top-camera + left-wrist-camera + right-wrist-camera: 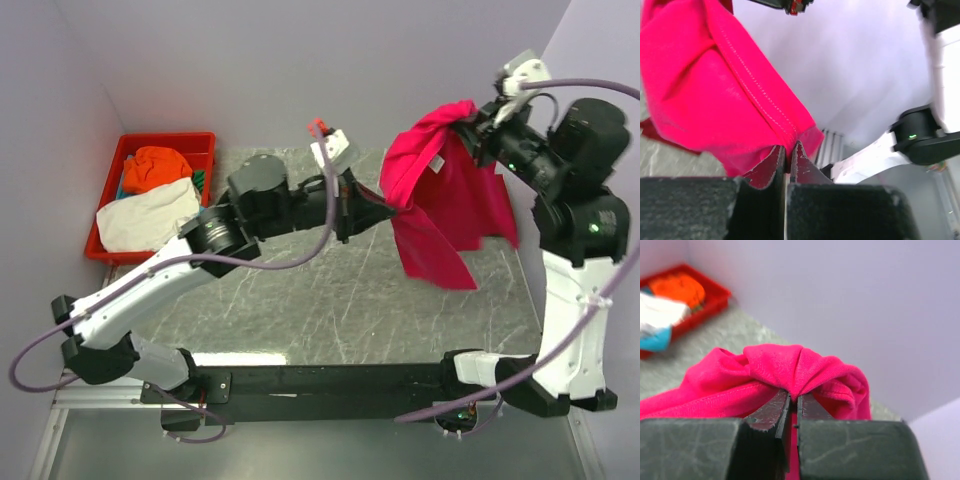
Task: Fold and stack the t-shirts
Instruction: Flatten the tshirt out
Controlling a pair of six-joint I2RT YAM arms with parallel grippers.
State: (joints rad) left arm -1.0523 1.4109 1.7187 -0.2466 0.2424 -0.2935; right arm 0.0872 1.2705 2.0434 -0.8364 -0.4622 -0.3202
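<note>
Holding the bright pink-red t-shirt (440,190) up off the desk (330,290) with both tools. Clamping a stitched hem with the left tool (376,200), jaws pressed almost together on the cloth, high up and near the middle of the desk. Pinching a bunched fold with the right tool (472,122), jaws narrow on the fabric, higher up at the far right. Stretches between the two grips, then hangs in loose folds below the right one, lowest corner just above the desk or touching it; cannot tell which. Over at the far left, a red tray (165,137) with more shirts heaped in: an orange t-shirt (160,167) at the back, a white t-shirt (148,215) in front spilling over the near rim, a bit of teal cloth (203,180) by the right wall. Well apart from both tools.
</note>
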